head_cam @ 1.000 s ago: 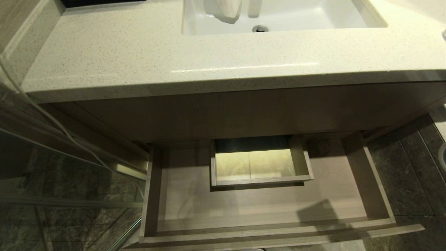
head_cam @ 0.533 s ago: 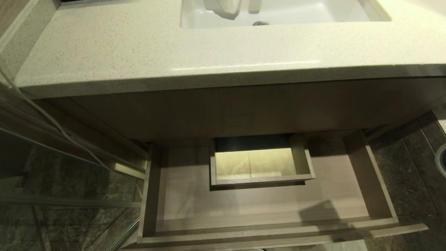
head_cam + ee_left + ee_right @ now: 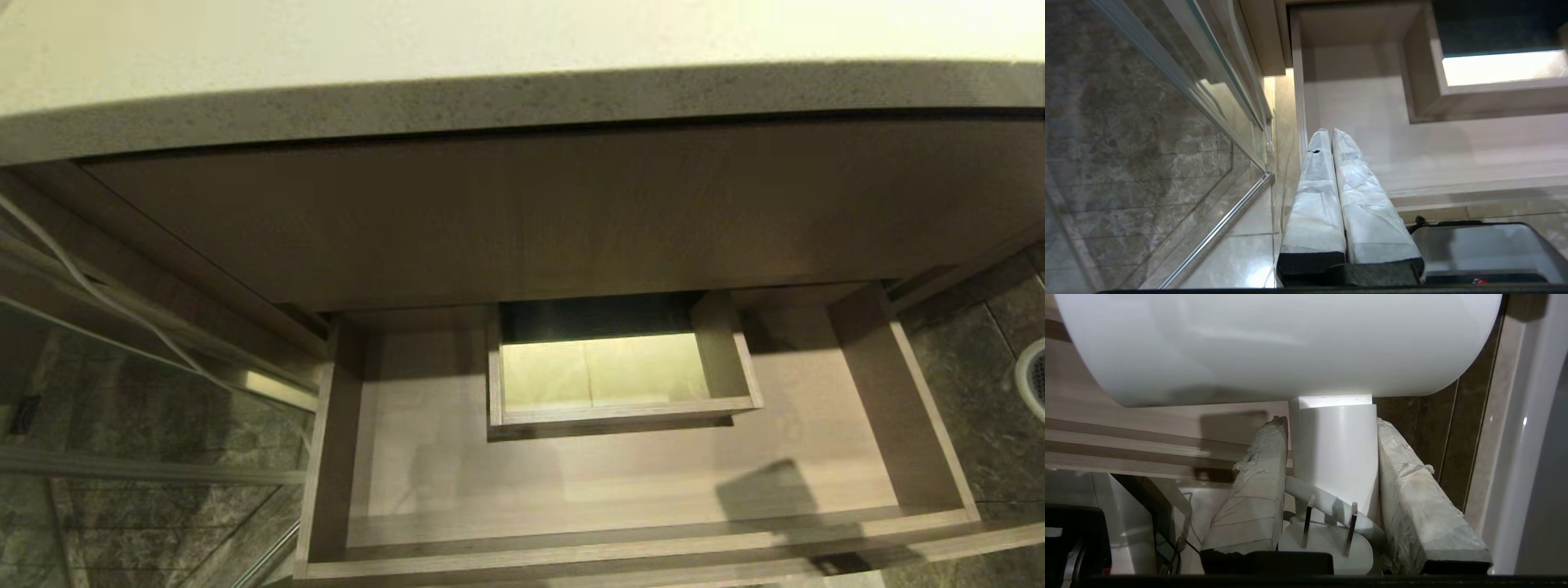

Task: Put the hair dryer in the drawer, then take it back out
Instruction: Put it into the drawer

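Note:
The drawer [image 3: 620, 490] stands pulled out under the vanity, its light-wood floor bare around a boxed cutout [image 3: 604, 376]. Neither gripper appears in the head view. In the right wrist view my right gripper [image 3: 1331, 422] is shut on the white hair dryer's handle [image 3: 1337, 449]. Its fat barrel [image 3: 1274, 343] fills the space beyond the fingers. The pale grey cord [image 3: 1327, 502] and the two-pronged plug [image 3: 1327, 539] lie between the fingers near the palm. The drawer's front edge [image 3: 1126, 433] shows below the barrel. My left gripper [image 3: 1329, 131] is shut and empty, parked by the drawer's left front corner [image 3: 1300, 134].
The speckled countertop edge [image 3: 490, 90] overhangs the drawer. A glass shower panel [image 3: 122, 408] with a metal rail stands to the left, and a thin white cable [image 3: 82, 286] runs along it. Dark stone floor and a round drain [image 3: 1033, 376] lie to the right.
The head camera has sunk and come closer: the sink has left the picture, the countertop edge sits high and the drawer looks larger. Nothing in the drawer has moved.

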Motion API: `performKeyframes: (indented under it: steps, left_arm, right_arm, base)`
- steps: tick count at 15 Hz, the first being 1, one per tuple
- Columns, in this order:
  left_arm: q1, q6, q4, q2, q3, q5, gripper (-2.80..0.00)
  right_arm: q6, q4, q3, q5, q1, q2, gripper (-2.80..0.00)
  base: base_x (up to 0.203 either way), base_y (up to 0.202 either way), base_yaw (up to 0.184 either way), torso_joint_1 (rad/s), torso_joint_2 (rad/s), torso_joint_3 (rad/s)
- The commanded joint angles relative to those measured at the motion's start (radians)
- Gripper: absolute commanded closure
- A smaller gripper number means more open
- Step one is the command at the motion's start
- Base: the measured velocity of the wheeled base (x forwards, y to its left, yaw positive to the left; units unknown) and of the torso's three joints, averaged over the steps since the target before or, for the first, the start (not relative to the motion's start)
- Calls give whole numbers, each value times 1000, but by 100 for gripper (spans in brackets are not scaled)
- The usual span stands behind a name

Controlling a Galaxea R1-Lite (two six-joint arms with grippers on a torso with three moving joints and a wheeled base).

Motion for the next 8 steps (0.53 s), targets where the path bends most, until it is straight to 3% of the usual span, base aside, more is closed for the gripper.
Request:
performKeyframes:
  steps: [1,8]
  left_arm:
    - [0,0,-1,0,0,0,0]
    - [0,0,-1,0,0,0,0]
  right_arm:
    - [-2,2,1,-1,-3,4,0]
    - [-2,-7,13,-3,-6,4,0]
  base:
    - [0,0,0,-249,515,264]
    - [0,0,0,-242,501,257]
